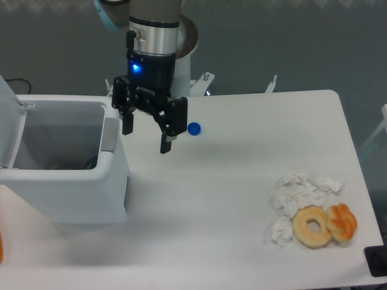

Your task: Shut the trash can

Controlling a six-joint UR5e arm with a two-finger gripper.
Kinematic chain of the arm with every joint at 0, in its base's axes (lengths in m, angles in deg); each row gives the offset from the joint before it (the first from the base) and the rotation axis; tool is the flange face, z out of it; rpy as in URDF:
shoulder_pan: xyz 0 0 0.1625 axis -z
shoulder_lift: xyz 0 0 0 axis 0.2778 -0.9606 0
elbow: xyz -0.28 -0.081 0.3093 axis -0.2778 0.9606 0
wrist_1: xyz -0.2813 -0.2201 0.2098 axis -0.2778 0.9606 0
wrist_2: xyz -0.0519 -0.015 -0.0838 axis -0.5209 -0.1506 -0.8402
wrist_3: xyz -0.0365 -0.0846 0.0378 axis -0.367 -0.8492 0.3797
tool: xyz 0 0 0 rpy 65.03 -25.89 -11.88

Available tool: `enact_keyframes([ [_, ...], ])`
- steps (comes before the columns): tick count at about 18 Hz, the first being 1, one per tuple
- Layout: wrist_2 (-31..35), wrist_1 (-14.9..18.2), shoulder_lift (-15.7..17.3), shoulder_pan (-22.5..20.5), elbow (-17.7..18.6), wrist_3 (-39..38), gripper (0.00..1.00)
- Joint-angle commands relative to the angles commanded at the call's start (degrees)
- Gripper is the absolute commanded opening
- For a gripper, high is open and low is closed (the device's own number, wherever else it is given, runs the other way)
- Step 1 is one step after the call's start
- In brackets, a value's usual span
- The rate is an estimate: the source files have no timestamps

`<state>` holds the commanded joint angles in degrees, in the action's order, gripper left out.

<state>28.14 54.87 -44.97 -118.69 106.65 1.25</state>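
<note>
1. Camera view: a white desk [230,199] seen from above and in front, with the bin [66,181] at its left edge and the arm reaching in from the back.
2. The bin is a big white box with rounded corners. It stands open, and its lid [11,121] is raised at the far left, partly cut off by the frame.
3. A grey strip [109,134] sits on the bin's right rim. Inside, something dark lies at the bottom; it is too dim to name.
4. The claw [146,140] hangs just right of the bin, above the desk, pointing down. Its two black fingers are spread apart and hold nothing.
5. A blue light glows on the claw's black body.
6. A small blue cap [194,128] lies on the desk just right of the claw.
7. Near the right front of the desk lie crumpled white tissues [299,192], a pale ring-shaped doughnut [312,226] touching them, and an orange pastry [342,222] against the doughnut's right side.
8. A dark object [376,261] sits at the desk's right front corner, cut by the frame.
</note>
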Motion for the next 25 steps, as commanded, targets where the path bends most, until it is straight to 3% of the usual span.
enact_keyframes([
  [7, -0.3, -0.1, -1.1, 0.0, -3.1, 0.1, 1.00],
  [11, -0.3, 0.0, -0.5, -0.1, -3.1, -0.6, 1.00],
  [18, -0.3, 0.1, 3.6, 0.2, 0.8, -2.0, 1.00],
  [25, -0.4, 0.2, 3.7, 0.3, 1.0, -2.5, 1.00],
])
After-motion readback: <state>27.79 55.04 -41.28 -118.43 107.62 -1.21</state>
